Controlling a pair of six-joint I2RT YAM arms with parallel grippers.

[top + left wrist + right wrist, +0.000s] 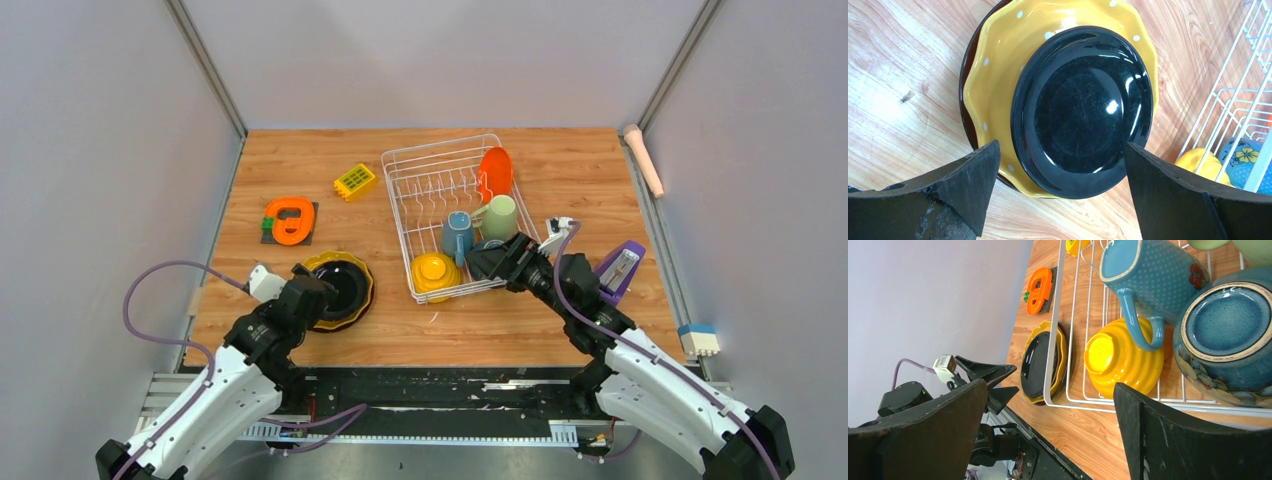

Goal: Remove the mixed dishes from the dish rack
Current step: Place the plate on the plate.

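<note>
The white wire dish rack (400, 165) holds an upright orange plate (495, 172), a blue mug (458, 235), a pale green mug (500, 216) and an upturned yellow bowl (436, 272). A dark bowl (1228, 335) with a blue glaze lies in its near right corner. Left of the rack, a glossy black plate (1083, 110) rests on a yellow dotted plate (998, 60), with a dark brown rim (964, 90) beneath. My left gripper (1062, 145) is open at the stack's near edge and holds nothing. My right gripper (1050, 385) is open over the rack's near edge, by the dark bowl.
A small yellow studded brick (355, 181) and an orange round gadget (290, 220) lie on the table's left side. A pink stick (643, 158) lies along the right wall. A purple object (620, 268) and a white and blue block (698, 340) sit at the right edge.
</note>
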